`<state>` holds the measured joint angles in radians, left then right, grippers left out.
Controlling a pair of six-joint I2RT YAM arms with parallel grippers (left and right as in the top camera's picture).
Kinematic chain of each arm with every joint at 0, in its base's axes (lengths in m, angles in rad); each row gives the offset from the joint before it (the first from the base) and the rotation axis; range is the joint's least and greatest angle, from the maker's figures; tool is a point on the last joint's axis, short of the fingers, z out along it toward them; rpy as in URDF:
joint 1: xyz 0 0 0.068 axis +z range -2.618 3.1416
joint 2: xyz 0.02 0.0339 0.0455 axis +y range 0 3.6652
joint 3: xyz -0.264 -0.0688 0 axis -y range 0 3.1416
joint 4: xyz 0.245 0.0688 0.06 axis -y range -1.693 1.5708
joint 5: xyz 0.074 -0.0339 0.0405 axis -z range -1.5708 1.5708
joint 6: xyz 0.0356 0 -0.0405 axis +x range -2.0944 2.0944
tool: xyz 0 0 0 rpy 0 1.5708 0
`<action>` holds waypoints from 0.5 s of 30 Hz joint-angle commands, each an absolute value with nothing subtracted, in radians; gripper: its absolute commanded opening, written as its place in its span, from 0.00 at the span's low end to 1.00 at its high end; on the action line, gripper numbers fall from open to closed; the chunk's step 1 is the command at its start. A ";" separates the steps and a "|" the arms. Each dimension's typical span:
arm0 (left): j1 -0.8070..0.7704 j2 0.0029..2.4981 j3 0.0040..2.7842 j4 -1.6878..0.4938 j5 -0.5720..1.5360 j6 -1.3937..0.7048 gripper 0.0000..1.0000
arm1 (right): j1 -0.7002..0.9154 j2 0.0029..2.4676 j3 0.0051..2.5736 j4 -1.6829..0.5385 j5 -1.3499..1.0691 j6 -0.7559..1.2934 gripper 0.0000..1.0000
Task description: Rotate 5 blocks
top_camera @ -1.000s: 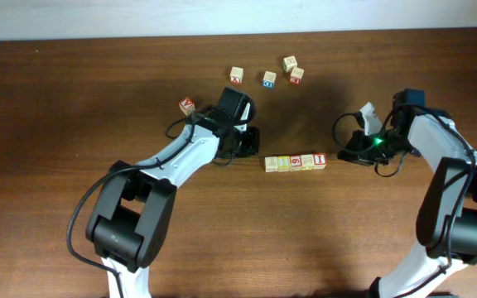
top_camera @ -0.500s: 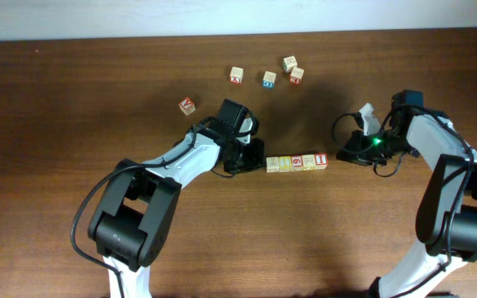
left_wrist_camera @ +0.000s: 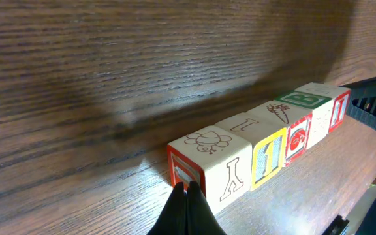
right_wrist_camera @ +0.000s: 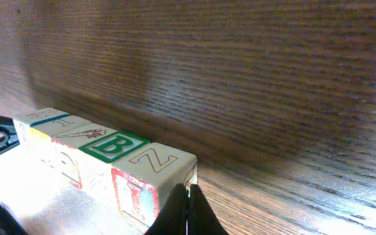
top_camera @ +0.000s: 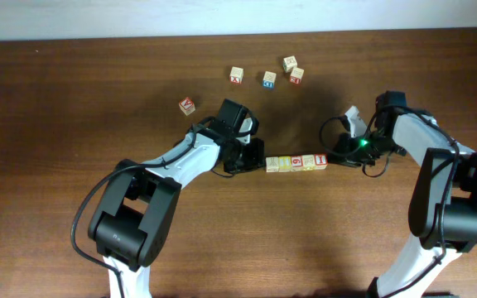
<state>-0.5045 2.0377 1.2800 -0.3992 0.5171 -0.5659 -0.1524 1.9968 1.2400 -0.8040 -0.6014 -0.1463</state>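
Row bracketed at both ends, turn looks barely begun.
Your left gripper (left_wrist_camera: 188, 199) and right gripper (right_wrist_camera: 188, 201) are both closed and hold nothing. Their tips sit against the two ends of the row of five pale-wood alphabet cubes (top_camera: 296, 162) at mid-table. Long axis runs left-right, with the red "I" cube (top_camera: 320, 160) at your right arm's end. I'd judge the whole rotation is left to do. Farther back, two of the loose lettered cubes (top_camera: 237, 75) sit touching.

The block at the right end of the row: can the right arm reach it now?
Probably yes. The shut right gripper sits right beside that block, with nothing between them. The left gripper is at the opposite end, out of the way.
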 commanded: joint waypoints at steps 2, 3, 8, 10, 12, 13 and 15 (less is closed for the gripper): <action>-0.503 2.049 1.271 -0.396 0.527 -0.569 0.00 | -0.149 2.006 1.233 -0.819 -0.644 -0.157 0.04; -0.503 2.049 1.271 -0.393 0.528 -0.569 0.00 | -0.149 2.006 1.233 -0.826 -0.656 -0.158 0.04; -0.503 2.049 1.271 -0.387 0.528 -0.569 0.00 | -0.149 2.004 1.234 -0.852 -0.727 -0.173 0.04; -0.503 2.049 1.271 -0.386 0.528 -0.569 0.00 | -0.149 2.003 1.234 -0.864 -0.731 -0.175 0.04; -0.503 2.049 1.271 -0.386 0.528 -0.569 0.00 | -0.149 2.001 1.234 -0.868 -0.757 -0.179 0.04; -0.503 2.049 1.271 -0.386 0.528 -0.569 0.00 | -0.149 1.994 1.234 -0.871 -0.760 -0.179 0.04; -0.503 2.049 1.271 -0.386 0.528 -0.569 0.00 | -0.149 1.971 1.234 -0.883 -0.760 -0.179 0.04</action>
<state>-0.4961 2.0377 1.2797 -0.3992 0.4881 -0.5655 -0.1604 1.9965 1.2400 -0.8696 -0.6762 -0.1638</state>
